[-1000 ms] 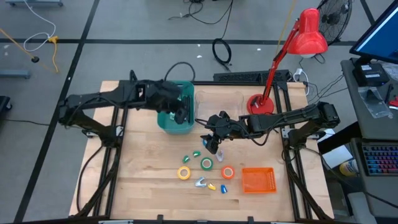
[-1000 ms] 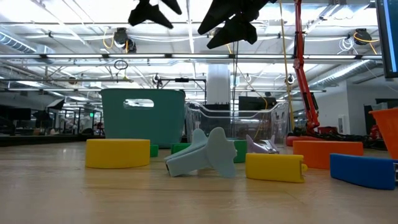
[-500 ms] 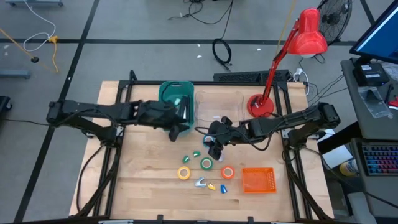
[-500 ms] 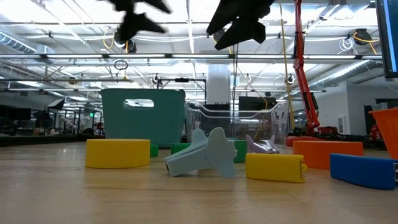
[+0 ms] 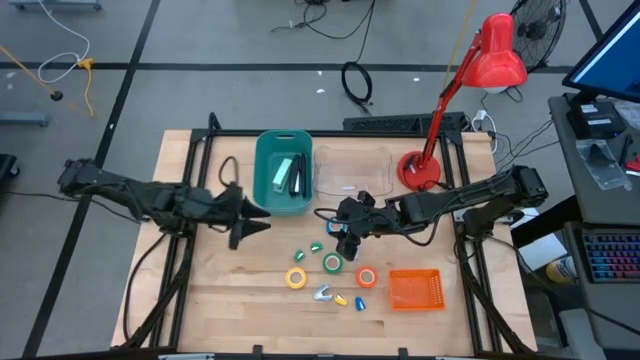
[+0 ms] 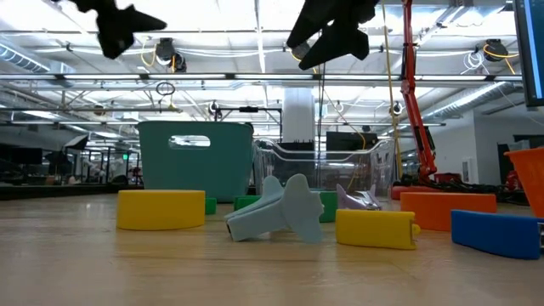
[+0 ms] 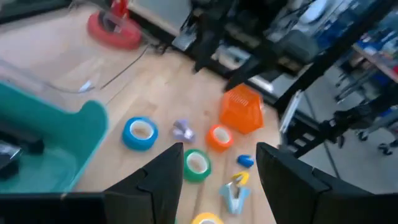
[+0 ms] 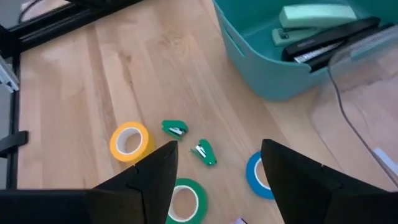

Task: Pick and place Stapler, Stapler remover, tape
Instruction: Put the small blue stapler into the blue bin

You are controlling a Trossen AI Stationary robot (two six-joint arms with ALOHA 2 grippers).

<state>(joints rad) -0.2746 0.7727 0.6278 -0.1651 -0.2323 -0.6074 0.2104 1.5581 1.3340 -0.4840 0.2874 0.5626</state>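
Left gripper (image 5: 258,224): I see it over bare wood, left of the teal bin and well apart from the loose items. Its fingers (image 7: 158,180) stand spread with nothing between them.

Right gripper (image 5: 343,240): I see it raised above the table just beyond the tape cluster, jaws parted and empty.

Teal bin (image 5: 263,190): it sits at the table's far middle. Three staplers lie inside side by side, a pale green stapler (image 8: 317,15) and two black staplers (image 8: 329,38).

Clear tray (image 5: 350,165): it stands just right of the bin.

Tape: all four rolls lie flat on the wood in front of the bin. Blue roll (image 8: 256,175), green roll (image 5: 331,263), yellow roll (image 5: 296,278), orange roll (image 5: 366,277).

Staple removers: two green ones (image 8: 175,129) lie between the yellow and blue rolls. A grey one (image 5: 322,293), a yellow one (image 5: 341,299) and a blue one (image 5: 360,301) lie nearer the front edge.

Orange basket (image 5: 414,289): it stands at the front right, just beside the orange roll.

Red desk lamp (image 5: 420,168): its base rests at the far right of the table.
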